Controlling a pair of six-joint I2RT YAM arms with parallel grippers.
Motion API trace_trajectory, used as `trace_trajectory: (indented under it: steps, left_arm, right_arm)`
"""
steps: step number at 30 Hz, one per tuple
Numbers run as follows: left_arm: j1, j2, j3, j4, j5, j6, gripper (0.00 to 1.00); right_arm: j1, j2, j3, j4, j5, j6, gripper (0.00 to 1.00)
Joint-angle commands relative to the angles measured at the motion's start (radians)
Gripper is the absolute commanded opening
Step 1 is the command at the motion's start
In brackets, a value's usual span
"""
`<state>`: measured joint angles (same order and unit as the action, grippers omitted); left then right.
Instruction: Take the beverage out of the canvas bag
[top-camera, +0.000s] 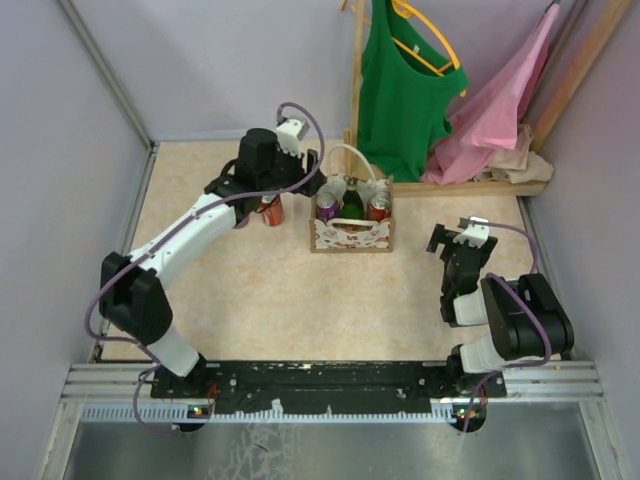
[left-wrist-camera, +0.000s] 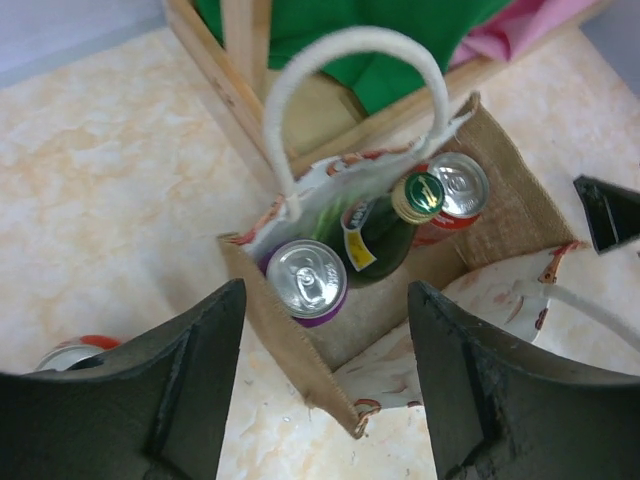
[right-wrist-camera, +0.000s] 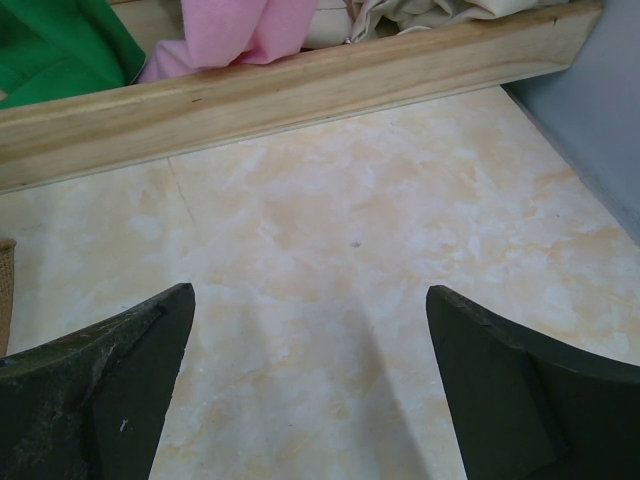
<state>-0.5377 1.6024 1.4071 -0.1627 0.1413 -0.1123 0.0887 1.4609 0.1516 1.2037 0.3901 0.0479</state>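
Three drinks stand upright in the canvas bag (top-camera: 351, 238) at mid-desk: a purple can (left-wrist-camera: 306, 280) left, a green bottle (left-wrist-camera: 385, 232) in the middle, a red can (left-wrist-camera: 455, 190) right. The left pincer (left-wrist-camera: 325, 300), released, hovers just left of the bag. Another red can (top-camera: 271, 210) beside it shows whole only from above. The right pincer (right-wrist-camera: 310, 300), also spread, hangs well to the right over the bare marbled beige desk (right-wrist-camera: 330, 230). Far behind, a wooden rack (right-wrist-camera: 300, 90) carries a green top (top-camera: 400, 90) and a pink cloth (top-camera: 500, 110); the walls are lilac.

marbled table (top-camera: 250, 290) with canvas bag (top-camera: 351, 236), red can (top-camera: 272, 212)
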Motion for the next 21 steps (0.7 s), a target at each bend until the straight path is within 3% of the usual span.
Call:
trace_trajectory:
  steps: [1, 6, 13, 21]
  left_arm:
    - [-0.053, 0.102, 0.103, -0.087, 0.071, 0.05, 0.72]
    - [-0.126, 0.196, 0.196, -0.165, 0.048, 0.09, 0.7]
    - [-0.136, 0.27, 0.233, -0.178, 0.002, 0.087, 0.68]
    - [-0.136, 0.282, 0.233, -0.193, -0.055, 0.101, 0.75]
  right_arm:
    - [-0.004, -0.008, 0.019, 0.045, 0.0, -0.001, 0.99]
    - [-0.004, -0.009, 0.02, 0.045, 0.001, -0.001, 0.99]
    - [-0.004, -0.01, 0.019, 0.046, 0.001, -0.001, 0.99]
    - [-0.004, -0.009, 0.02, 0.046, 0.0, 0.0, 0.99]
